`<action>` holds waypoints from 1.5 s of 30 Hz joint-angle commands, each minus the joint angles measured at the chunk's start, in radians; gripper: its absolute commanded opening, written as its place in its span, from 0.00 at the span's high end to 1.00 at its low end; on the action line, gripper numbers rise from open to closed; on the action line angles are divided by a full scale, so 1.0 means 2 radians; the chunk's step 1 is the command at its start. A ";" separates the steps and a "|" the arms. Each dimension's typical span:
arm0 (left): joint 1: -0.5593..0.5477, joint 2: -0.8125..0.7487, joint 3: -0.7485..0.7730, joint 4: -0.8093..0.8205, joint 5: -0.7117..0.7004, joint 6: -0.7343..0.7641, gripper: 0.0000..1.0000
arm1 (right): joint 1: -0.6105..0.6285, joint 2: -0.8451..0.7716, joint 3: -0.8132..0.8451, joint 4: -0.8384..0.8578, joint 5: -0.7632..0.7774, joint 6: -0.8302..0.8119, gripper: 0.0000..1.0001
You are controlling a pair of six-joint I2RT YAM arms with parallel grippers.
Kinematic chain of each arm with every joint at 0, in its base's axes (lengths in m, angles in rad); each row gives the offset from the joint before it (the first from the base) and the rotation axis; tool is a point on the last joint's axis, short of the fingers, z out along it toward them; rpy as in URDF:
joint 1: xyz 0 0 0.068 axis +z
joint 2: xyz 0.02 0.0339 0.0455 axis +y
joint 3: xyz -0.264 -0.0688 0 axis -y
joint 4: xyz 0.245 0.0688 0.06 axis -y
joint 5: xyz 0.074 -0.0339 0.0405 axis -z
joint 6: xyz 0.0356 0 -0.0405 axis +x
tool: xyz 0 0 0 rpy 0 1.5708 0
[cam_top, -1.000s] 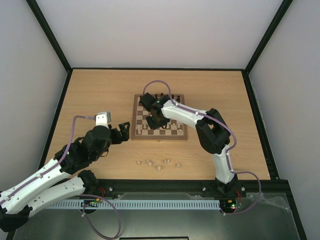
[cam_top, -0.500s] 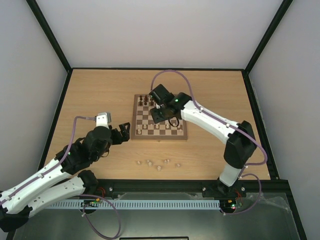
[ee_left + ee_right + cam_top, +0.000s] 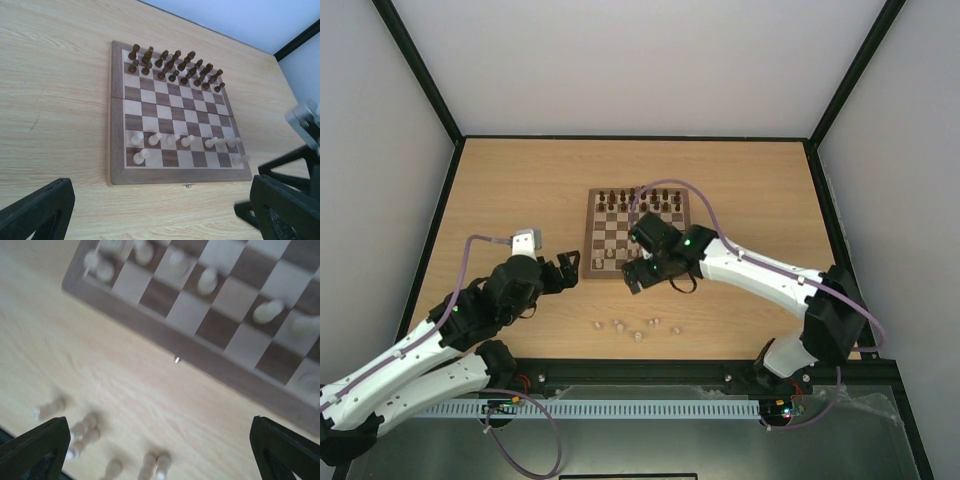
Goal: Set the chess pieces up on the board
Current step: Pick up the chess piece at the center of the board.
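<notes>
The board [image 3: 591,230] lies mid-table, dark brown pieces [image 3: 172,64] filling its two far rows. Pale chess pieces [image 3: 182,141] stand in a line on its near rows, one more at the near left corner [image 3: 140,156]. Several pale pieces [image 3: 638,326] lie loose on the table in front of the board, blurred in the right wrist view [image 3: 85,427]. My right gripper [image 3: 638,277] hangs open and empty over the board's near edge [image 3: 225,375]. Left of the board, my left gripper [image 3: 568,268] is open and empty, facing it.
A black frame rims the wooden table [image 3: 520,190], with pale walls behind. The right arm's black gripper shows blurred at the right of the left wrist view [image 3: 282,167]. A small metal clasp [image 3: 189,185] sits on the board's near side.
My right arm has swung back from over the board's far half to its near edge, and its jaws have opened wide. The left arm has hardly moved.
</notes>
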 commanded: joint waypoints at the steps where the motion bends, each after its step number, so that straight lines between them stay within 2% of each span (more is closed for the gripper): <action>1: 0.003 0.026 -0.005 0.000 0.023 0.000 0.01 | 0.038 -0.042 -0.044 -0.007 0.008 0.036 0.01; 11: 0.002 0.041 -0.029 0.027 0.046 0.001 0.01 | 0.059 -0.063 -0.127 0.005 0.014 0.087 0.49; 13: 0.002 0.043 -0.031 0.030 0.047 0.002 0.01 | 0.064 -0.060 -0.133 0.005 0.018 0.094 0.56; 24: 0.003 0.048 -0.035 0.041 0.053 0.015 0.01 | 0.078 -0.057 -0.172 0.014 0.022 0.118 0.58; 34: 0.004 0.046 -0.040 0.045 0.052 0.018 0.01 | 0.093 -0.020 -0.165 0.019 0.019 0.128 0.59; 45: 0.006 0.047 -0.043 0.049 0.052 0.017 0.01 | 0.097 -0.004 -0.169 0.023 0.017 0.128 0.65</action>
